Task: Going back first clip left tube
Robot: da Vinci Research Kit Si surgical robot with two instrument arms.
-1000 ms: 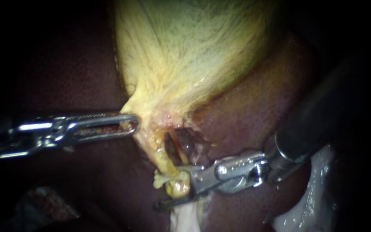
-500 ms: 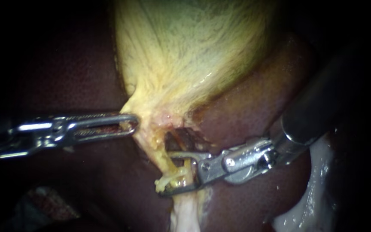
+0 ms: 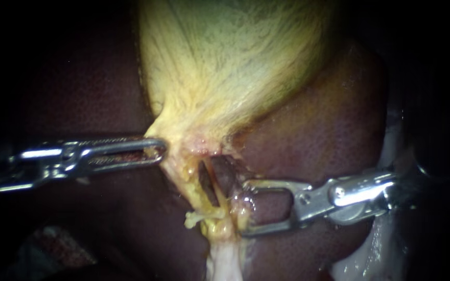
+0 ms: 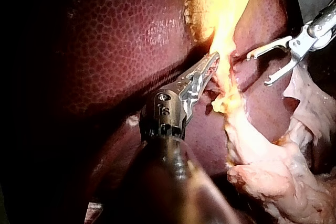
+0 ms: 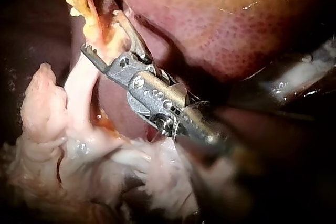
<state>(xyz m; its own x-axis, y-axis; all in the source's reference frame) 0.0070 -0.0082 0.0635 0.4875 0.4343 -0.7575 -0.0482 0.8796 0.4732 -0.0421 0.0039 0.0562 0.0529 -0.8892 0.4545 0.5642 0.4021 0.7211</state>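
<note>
Apparently the step in hand is backing away from the left tube (image 3: 195, 190), the yellowish strand below the gallbladder (image 3: 225, 67); no clip can be made out on it. The right tool (image 3: 246, 207) gapes wide and holds nothing, its tips just beside the tubes. The left tool (image 3: 154, 151) clamps the gallbladder's neck. The next move likely calls for a straight pull clear, without snagging.

Yellow gallbladder (image 3: 225, 67) on dark liver (image 3: 319, 135); left steel instrument (image 3: 154, 151) at its neck, right steel instrument (image 3: 249, 208) right of thin tube (image 3: 207, 183).
</note>
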